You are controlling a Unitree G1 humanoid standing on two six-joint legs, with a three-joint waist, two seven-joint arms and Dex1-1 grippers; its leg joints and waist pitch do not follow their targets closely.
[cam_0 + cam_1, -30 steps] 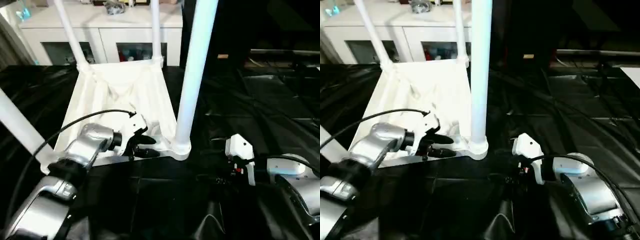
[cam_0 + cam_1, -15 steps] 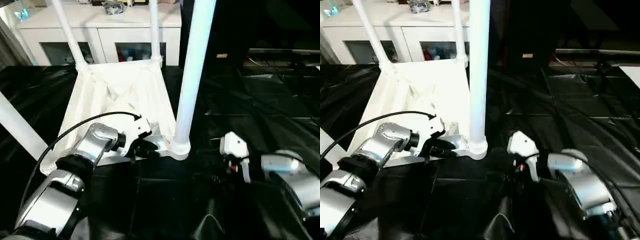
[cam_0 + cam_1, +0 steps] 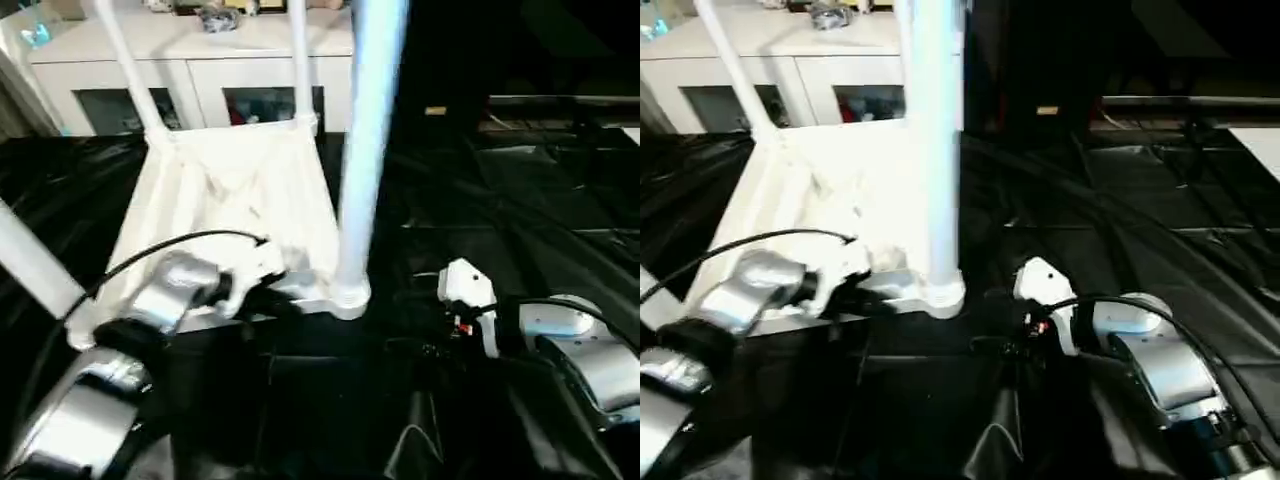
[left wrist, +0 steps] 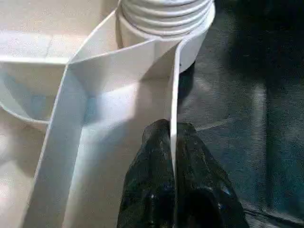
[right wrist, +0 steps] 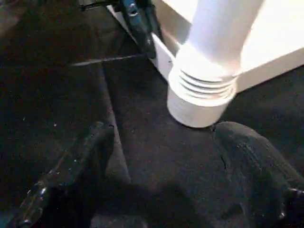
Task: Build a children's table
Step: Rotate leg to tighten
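Tabletop point(image 3: 235, 200): inverted on black surface point(image 3: 520, 200), legs upright in corner sockets. Left gripper point(image 4: 173, 142): jaws pinching thin rim beside near socket point(image 4: 164, 19). Right gripper point(image 5: 161, 147): jaws spread, empty, short of near leg point(image 5: 221, 33). Risk: narrow rim pinch slipping under pull, tabletop skidding.

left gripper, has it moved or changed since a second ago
Yes. The left gripper has closed onto the tabletop side wall near the corner socket; earlier its fingers stood apart there.
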